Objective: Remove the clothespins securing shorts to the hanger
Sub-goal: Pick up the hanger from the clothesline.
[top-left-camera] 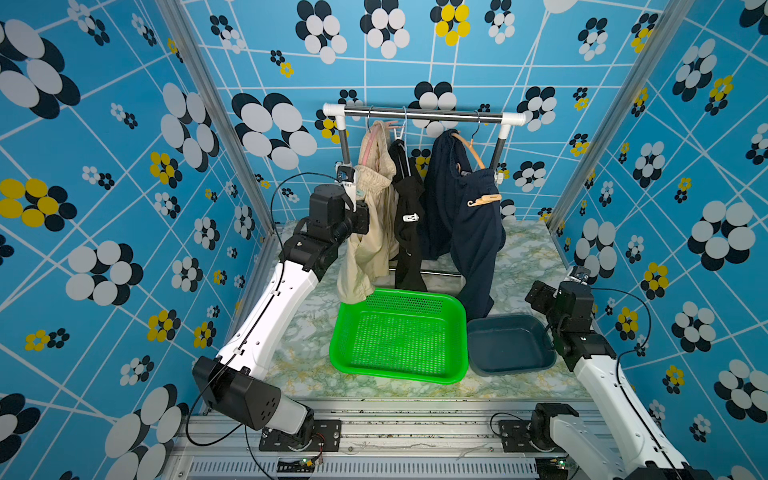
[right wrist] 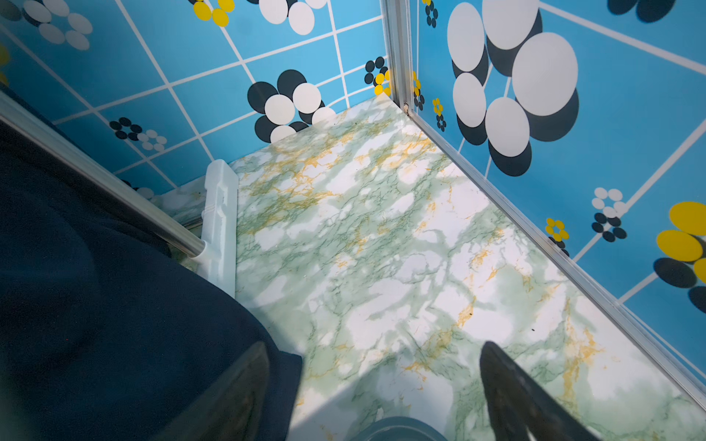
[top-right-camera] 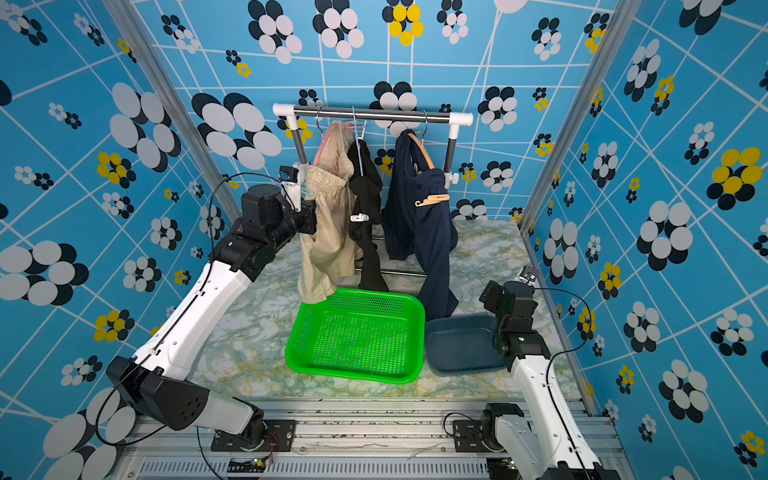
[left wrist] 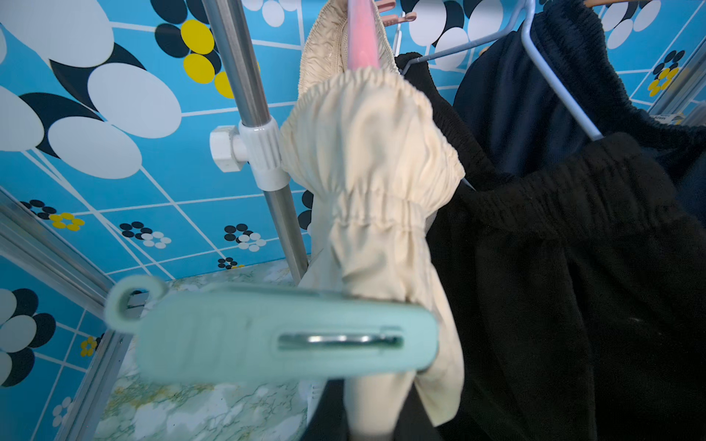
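As left gripper fingers squeeze the mint clothespin on beige shorts, pulling it off comes next; right gripper fingers gape.

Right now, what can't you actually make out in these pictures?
Left gripper: grip unclear; in the left wrist view the blurred mint clothespin covers its fingers.
Right gripper: fingers cut off by the right wrist view's lower edge.
Any clothespins behind the navy shorts: hidden by fabric, both top views.

Matt plastic clothespin, crinkled cloth shorts
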You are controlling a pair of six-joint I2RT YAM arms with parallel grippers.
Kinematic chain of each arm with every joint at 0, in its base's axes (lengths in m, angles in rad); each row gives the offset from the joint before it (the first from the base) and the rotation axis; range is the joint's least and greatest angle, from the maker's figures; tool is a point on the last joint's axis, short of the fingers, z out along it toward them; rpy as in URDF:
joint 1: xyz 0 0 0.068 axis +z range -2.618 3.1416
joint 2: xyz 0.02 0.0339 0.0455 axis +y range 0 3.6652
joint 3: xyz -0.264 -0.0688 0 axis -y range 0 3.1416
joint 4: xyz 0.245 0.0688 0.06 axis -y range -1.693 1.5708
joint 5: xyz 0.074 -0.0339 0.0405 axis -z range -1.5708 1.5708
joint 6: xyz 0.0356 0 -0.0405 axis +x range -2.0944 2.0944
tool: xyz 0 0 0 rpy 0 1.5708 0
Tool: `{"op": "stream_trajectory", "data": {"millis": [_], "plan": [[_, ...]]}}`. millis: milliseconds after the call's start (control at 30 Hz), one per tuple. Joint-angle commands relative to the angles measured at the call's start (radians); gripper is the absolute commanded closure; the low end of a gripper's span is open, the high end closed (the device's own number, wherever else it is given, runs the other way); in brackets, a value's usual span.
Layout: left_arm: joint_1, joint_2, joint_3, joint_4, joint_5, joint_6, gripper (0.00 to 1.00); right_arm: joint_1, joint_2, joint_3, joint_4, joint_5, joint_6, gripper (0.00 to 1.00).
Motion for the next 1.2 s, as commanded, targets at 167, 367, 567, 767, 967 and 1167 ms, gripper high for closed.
{"op": "stream_trajectory", "data": {"millis": [167,367,567,767,967,1167], "plan": [[0.015,-0.059,0.002,0.265,-0.036,0.063,1.00,0.005,0.032,0.043,-0.019,-0.040,0.003,0.12],[0.015,-0.079,-0.031,0.335,-0.046,0.062,1.00,0.005,0.041,0.053,-0.024,-0.044,0.001,0.12],[0.013,-0.104,-0.052,0.333,-0.050,0.050,1.00,0.005,0.051,0.066,-0.029,-0.054,0.005,0.12],[0.014,-0.160,-0.100,0.293,-0.043,0.044,1.00,0.004,0.057,0.084,-0.045,-0.060,0.000,0.12],[0.010,-0.241,-0.165,0.219,-0.040,0.047,1.00,0.004,0.061,0.104,-0.071,-0.057,-0.001,0.12],[0.007,-0.332,-0.210,0.097,-0.051,0.039,1.00,0.005,0.066,0.137,-0.119,-0.049,-0.006,0.11]]}}
